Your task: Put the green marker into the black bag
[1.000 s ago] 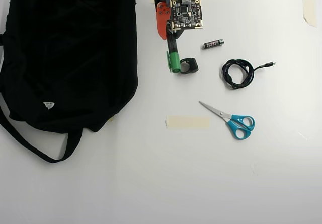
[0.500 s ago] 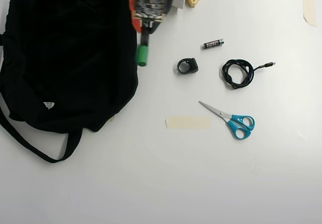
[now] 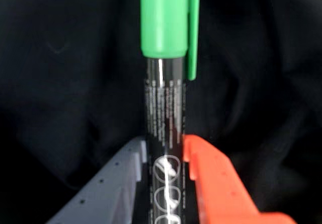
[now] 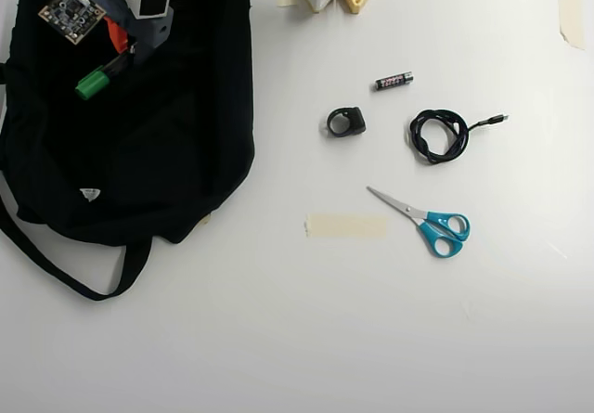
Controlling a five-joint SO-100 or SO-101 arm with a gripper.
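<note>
Hand [image 3: 165, 158] clamps the green marker [image 3: 164, 78] by its barrel, over the black bag [image 4: 176, 144]

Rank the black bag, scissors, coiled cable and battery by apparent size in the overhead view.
1. Black bag
2. Scissors
3. Coiled cable, close to the scissors, slightly smaller
4. Battery

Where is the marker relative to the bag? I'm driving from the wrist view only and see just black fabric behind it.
Observer: In the overhead view, the green marker hangs over the black bag's upper left part.
Operator: Is the pincer near the bag's edge?
Observer: No, the pincer is well inside the bag's outline.
Operator: What is left on the table?
Observer: A battery, a coiled cable, scissors and a black ring-shaped piece lie right of the bag.
</note>
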